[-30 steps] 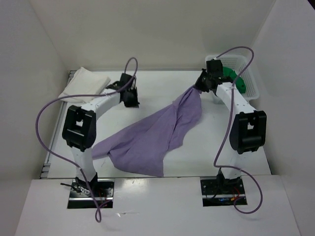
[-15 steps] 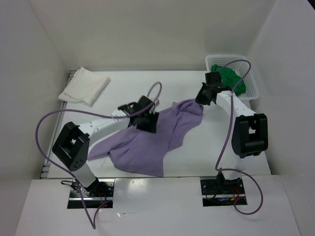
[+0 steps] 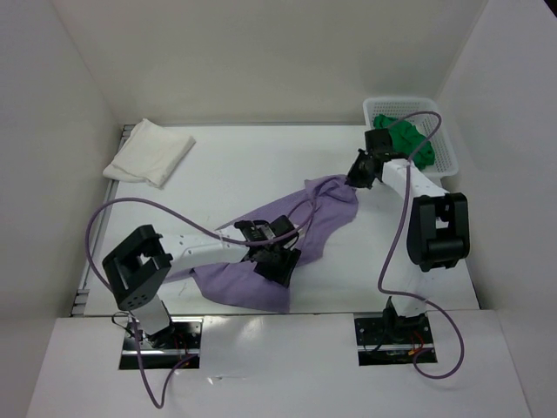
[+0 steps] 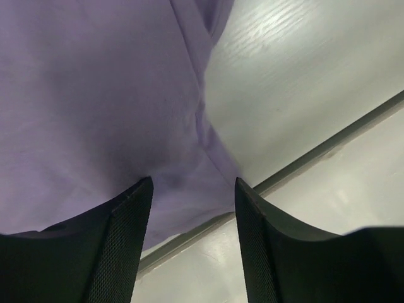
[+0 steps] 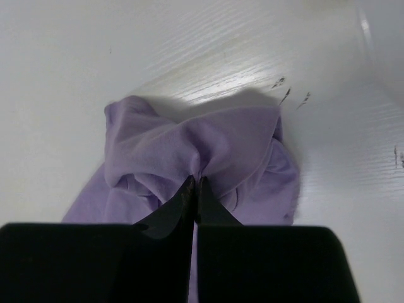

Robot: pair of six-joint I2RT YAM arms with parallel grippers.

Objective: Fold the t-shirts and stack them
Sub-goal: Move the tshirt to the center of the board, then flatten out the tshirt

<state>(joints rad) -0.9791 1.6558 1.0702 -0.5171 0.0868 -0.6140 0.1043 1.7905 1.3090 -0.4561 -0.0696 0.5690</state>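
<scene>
The white table [image 3: 244,161] bears a folded white shirt [image 3: 150,153], a spread lilac shirt [image 3: 326,209] and a lattice basket [image 3: 375,107].

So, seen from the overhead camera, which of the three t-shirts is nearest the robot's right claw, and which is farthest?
1. Purple t-shirt: pinched in the right gripper itself, mid-table.
2. Green t-shirt: just beyond it, in the basket at the far right corner.
3. White t-shirt: at the far left corner, clearly farthest.

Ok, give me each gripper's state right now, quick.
Left gripper: open, holding nothing, low over the purple shirt.
Right gripper: shut on the purple shirt.
</scene>
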